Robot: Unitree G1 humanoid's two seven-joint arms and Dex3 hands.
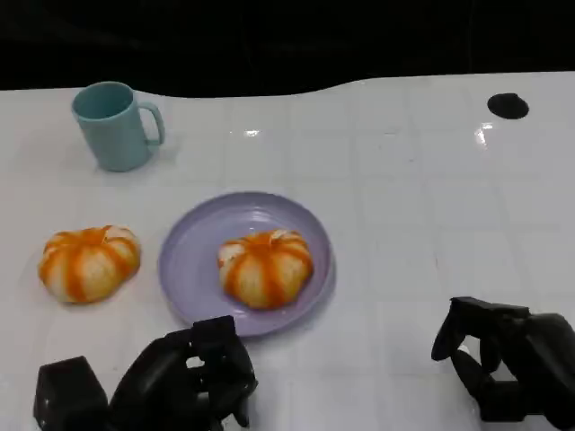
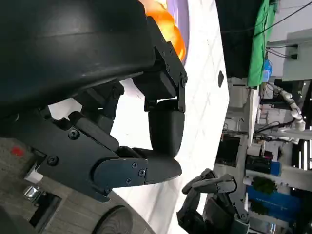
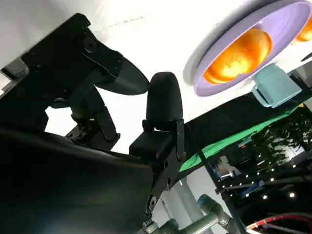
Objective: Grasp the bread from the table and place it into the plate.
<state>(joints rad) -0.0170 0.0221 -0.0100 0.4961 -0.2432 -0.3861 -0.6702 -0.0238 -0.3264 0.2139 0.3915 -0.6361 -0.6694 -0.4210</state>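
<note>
Both robot hands, left robot hand and right robot hand, sit low and empty from the head view, fingers loosely curled; one bread lies in the plate, another bread waits on the table. From the left wrist, fingers grip nothing. From the right wrist, likewise nothing is held; the job looks partly done.

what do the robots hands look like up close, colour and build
Both the left hand and right hand are matte black, built from blocky segments with rounded fingertips. The left wrist view shows a smooth rounded black shell and small screws on the finger links. No cables or markings can be made out on the hands.
</note>
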